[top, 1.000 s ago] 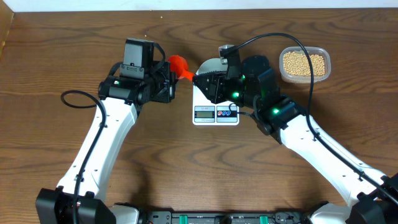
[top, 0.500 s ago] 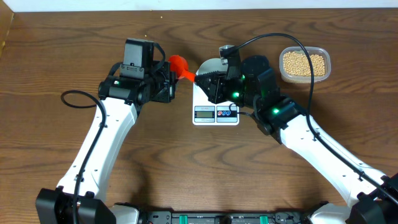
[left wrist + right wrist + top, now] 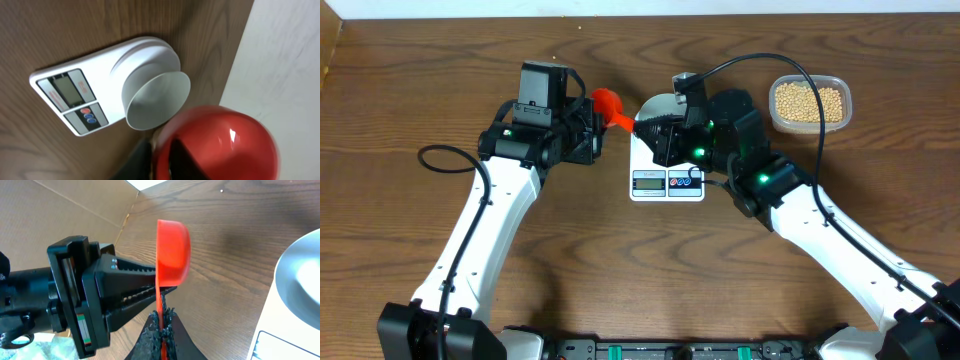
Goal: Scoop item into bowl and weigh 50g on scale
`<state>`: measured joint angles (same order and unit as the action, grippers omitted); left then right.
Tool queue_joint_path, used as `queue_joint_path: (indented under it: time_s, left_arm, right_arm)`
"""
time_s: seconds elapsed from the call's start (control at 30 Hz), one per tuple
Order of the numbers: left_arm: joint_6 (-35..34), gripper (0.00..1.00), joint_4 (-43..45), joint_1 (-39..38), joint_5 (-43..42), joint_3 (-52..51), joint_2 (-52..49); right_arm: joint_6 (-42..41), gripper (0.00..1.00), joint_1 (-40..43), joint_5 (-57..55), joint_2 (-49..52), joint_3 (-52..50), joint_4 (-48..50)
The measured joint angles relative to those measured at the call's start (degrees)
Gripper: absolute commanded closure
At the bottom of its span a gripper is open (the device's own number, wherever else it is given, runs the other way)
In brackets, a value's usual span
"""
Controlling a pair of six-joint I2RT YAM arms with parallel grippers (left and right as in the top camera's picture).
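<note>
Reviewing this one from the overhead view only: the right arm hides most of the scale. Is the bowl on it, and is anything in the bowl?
Observer: Yes. The left wrist view shows the bowl standing on the scale, and it is empty.
Operator: Who has the red scoop? From above it is held between the arms.
Observer: In the right wrist view, the right tool is shut on the handle of the scoop, with the cup above the fingers, seen side-on.
Operator: Any reading on the scale?
Observer: The left wrist view shows the display closer up. It is plain grey, with no digits I can make out.
</note>
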<state>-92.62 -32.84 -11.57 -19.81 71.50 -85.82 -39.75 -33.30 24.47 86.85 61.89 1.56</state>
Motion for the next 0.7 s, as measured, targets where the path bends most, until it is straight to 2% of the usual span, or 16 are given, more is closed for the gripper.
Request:
queue_joint_path:
  time_s: [0.03,0.13,0.3,0.47,0.7]
  left_arm:
    - [0.09,0.58,0.04,0.00,-0.04,0.00,0.00]
    - [0.74,0.44,0.13,0.00,-0.11,0.00,0.00]
    - [4.35,0.41,1.51,0.00,-0.42,0.00,0.00]
    - [11.78,0.41,3.65,0.00,-0.50,0.02,0.00]
    - [28.28,0.41,4.24,0.00,-0.66,0.00,0.00]
  right_arm:
    - [-0.02,0.99,0.33,-0.07,0.00,0.00,-0.02]
    - [0.09,0.99,2.58,-0.07,0.00,0.00,-0.26]
    - [1.05,0.99,7.89,0.74,-0.76,0.00,-3.04]
    - [4.04,0.99,13.68,1.70,-5.22,0.04,-10.69]
    - [9.46,0.99,21.07,2.38,-15.47,0.15,-21.03]
